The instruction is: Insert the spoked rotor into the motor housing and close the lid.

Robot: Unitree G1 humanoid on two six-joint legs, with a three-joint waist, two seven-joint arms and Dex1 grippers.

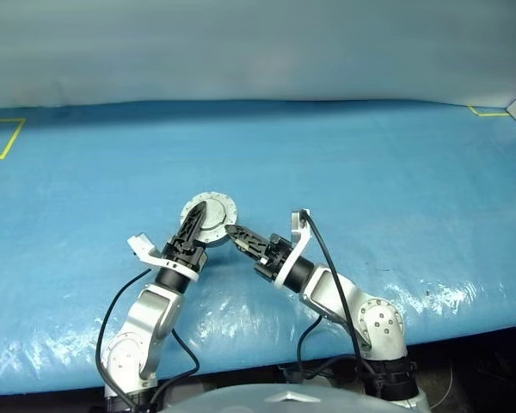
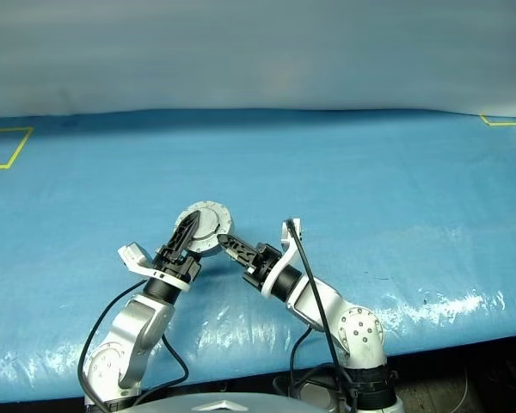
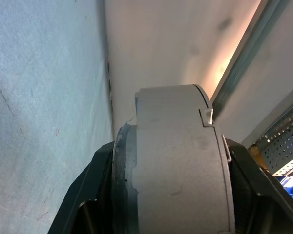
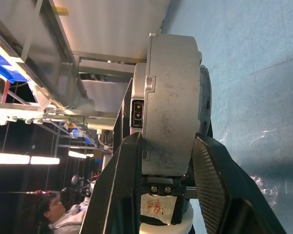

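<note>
I am holding the stiff, heavy-looking round grey metal motor housing (image 1: 211, 218) between both pincers, right pincer (image 1: 234, 232) clamping its flat faces at five o'clock, left pincer (image 1: 194, 225) closing across it at seven.

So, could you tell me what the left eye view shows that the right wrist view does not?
Left eye view alone: the lid's round ribbed-rimmed face and the left gripper across it, above the blue table.

Right wrist view alone: the motor housing's grey side wall with a small socket, plus a person seated in the background.

Both: the right gripper clamping the closed assembly.
</note>
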